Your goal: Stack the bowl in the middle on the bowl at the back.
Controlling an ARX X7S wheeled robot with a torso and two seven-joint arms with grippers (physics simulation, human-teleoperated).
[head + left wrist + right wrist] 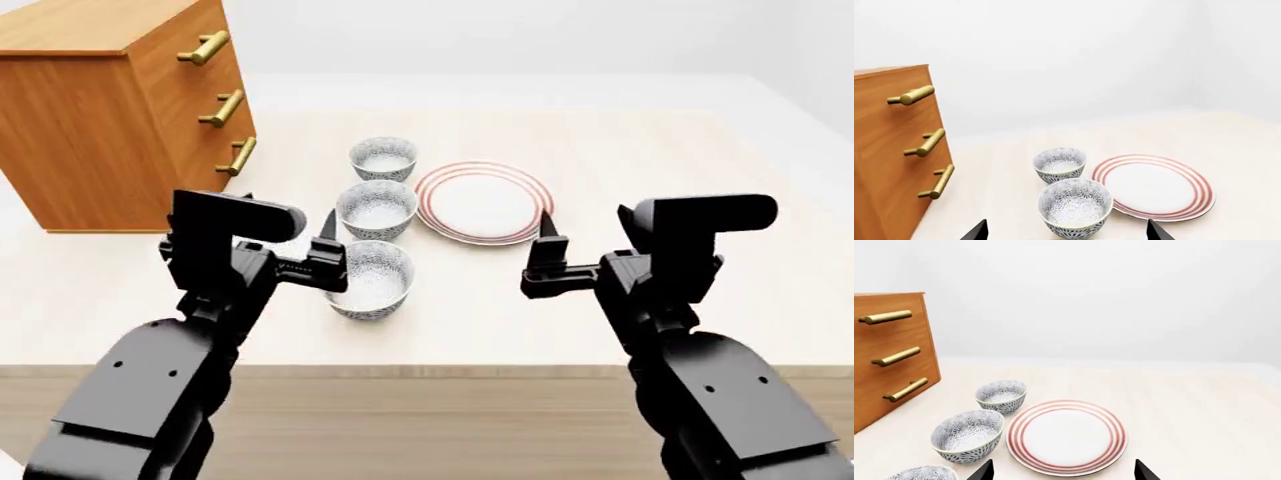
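While both jaws stand spread, empty, the left hovers beside the nearest bowl point(370, 279).

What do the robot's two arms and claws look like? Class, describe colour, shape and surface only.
Both arms are matte black, with bulky rounded link housings dotted with small screw holes and boxy blocks at the wrists. The left claw and right claw each end in thin, pointed black fingers. No cables, markings or sleeves are visible.

Both arms are matte black, with fat rounded covers dotted by small round screw holes. Each boxy black wrist ends in a pincer, the left pincer point(330, 252) and right pincer point(546, 252), with thin pointed black fingers.
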